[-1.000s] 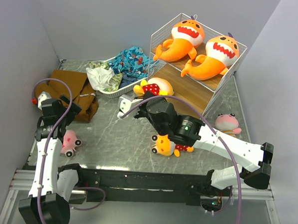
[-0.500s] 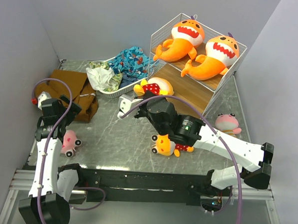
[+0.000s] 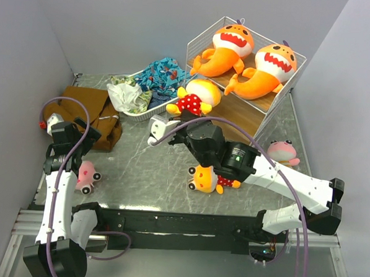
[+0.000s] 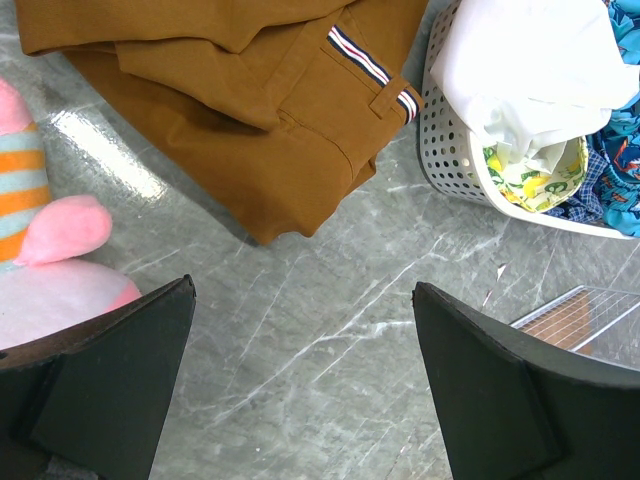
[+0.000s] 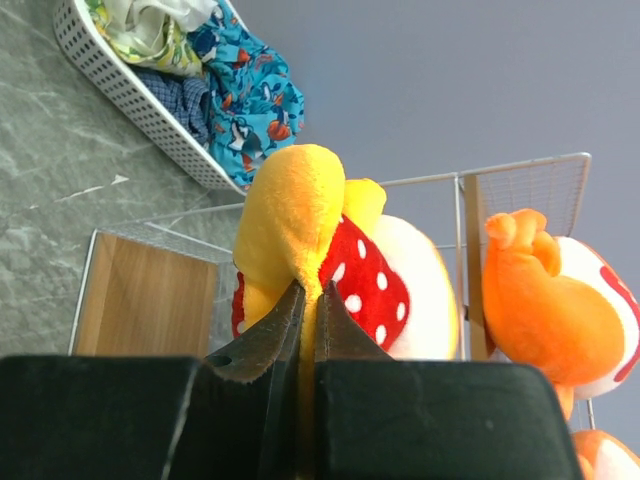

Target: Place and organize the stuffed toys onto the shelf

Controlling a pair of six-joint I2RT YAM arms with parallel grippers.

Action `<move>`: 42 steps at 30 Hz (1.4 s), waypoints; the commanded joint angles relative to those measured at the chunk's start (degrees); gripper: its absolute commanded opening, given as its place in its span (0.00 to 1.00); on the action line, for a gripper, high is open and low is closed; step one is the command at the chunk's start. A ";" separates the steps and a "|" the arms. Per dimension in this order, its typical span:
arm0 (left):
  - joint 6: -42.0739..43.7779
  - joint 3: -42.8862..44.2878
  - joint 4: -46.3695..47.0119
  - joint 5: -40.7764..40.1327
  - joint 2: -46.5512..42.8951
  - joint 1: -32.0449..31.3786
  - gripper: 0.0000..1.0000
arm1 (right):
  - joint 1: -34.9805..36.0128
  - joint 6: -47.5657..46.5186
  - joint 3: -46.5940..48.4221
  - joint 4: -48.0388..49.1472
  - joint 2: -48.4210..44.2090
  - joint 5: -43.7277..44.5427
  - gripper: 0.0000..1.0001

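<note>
My right gripper (image 3: 184, 115) is shut on a yellow-headed doll in a red polka-dot dress (image 3: 195, 97), pinching its yellow limb (image 5: 300, 225), and holds it up at the front of the white wire shelf (image 3: 196, 49). Two orange shark plushes (image 3: 228, 46) (image 3: 266, 69) lie on the shelf's top plank. A second polka-dot doll (image 3: 205, 178) lies on the table under my right arm. One pink striped plush (image 3: 283, 151) sits right of the shelf. Another (image 3: 85, 175) (image 4: 45, 270) lies by my left gripper (image 4: 300, 330), which is open and empty above the table.
A brown cloth (image 3: 93, 112) (image 4: 250, 110) lies at the left. A low white oval basket (image 3: 140, 110) (image 4: 450, 160) with white and blue-green patterned clothes (image 3: 160, 75) stands left of the shelf. Grey walls close in on three sides.
My right gripper has lifted the polka-dot doll up and back, from the shelf's lower plank front towards the upper tier. The left arm has not moved.
</note>
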 commanded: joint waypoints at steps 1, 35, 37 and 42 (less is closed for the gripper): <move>1.19 -0.12 1.71 0.03 -0.55 -0.09 0.96 | 0.22 -0.69 2.76 1.87 -2.90 -0.55 0.00; 1.28 -0.12 1.71 0.38 -1.08 -0.09 0.96 | -18.76 -10.89 -14.83 25.78 2.98 -11.98 0.04; 1.28 -0.12 1.71 0.29 -0.99 -0.09 0.97 | -19.12 -10.54 -14.91 26.13 3.34 -11.98 0.05; 1.28 -0.12 1.80 0.38 -1.08 -0.18 0.96 | -20.17 -9.66 -15.18 27.01 4.04 -11.72 0.13</move>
